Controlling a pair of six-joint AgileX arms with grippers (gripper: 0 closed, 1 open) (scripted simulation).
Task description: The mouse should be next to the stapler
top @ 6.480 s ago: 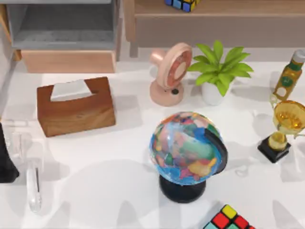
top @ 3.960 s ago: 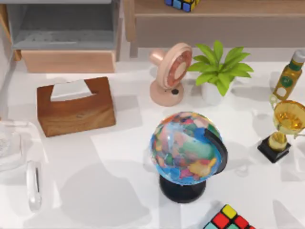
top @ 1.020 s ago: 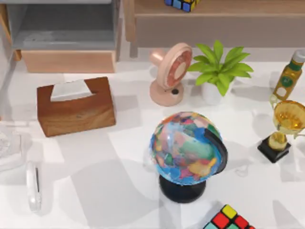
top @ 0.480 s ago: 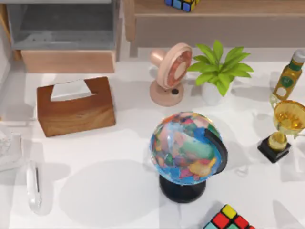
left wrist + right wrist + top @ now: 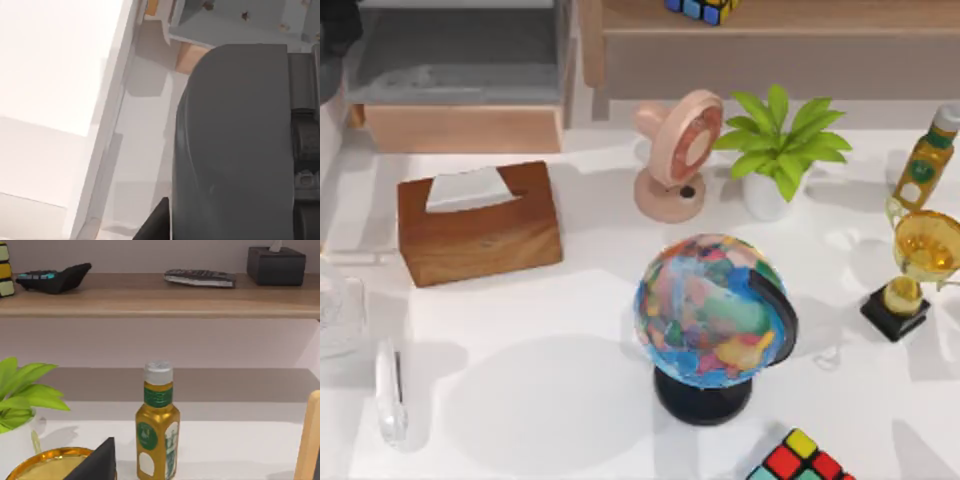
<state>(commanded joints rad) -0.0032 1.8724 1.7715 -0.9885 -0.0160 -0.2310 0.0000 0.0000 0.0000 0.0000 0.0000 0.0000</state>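
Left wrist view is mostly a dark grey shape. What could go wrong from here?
1. The dark grey shape sits right against the left wrist camera. I can't tell what it is, so a set-down would be poorly seen.
2. The bottle and trophy stand close before the right wrist camera, so a right-arm move could tip them.

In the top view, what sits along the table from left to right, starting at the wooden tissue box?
Tissue box → pink fan → globe → potted plant → trophy.
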